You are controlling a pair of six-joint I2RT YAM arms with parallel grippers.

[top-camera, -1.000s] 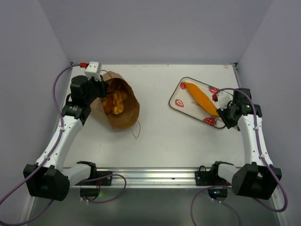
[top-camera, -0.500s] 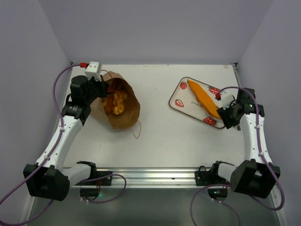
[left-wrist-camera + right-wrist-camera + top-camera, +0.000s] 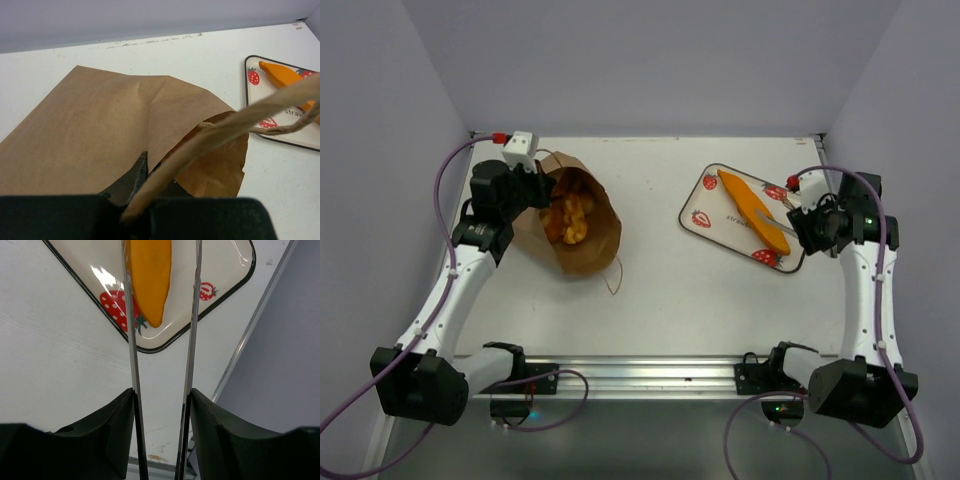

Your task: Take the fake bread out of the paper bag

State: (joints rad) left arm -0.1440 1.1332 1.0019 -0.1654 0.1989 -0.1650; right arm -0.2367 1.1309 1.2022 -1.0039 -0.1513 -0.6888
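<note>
The paper bag (image 3: 582, 240) lies tilted open at the left, with knobbly golden fake bread pieces (image 3: 566, 215) showing inside. My left gripper (image 3: 534, 190) is shut on the bag's rim (image 3: 100, 130); a string handle (image 3: 240, 122) loops across that view. The long baguette (image 3: 754, 210) lies on the strawberry-print tray (image 3: 697, 218). My right gripper (image 3: 810, 226) holds the metal tongs (image 3: 131, 340), whose two arms run either side of the baguette's near end (image 3: 148, 280). A tong tip shows over the baguette.
The tray's corner (image 3: 220, 270) sits near the table's right edge rail (image 3: 250, 330). A loose string handle (image 3: 611, 275) trails from the bag toward the table's middle. Grey walls stand close on the left, back and right.
My right gripper has moved up and a little farther back with the tongs. The baguette has shifted slightly on the tray. The left arm and bag have hardly moved.
</note>
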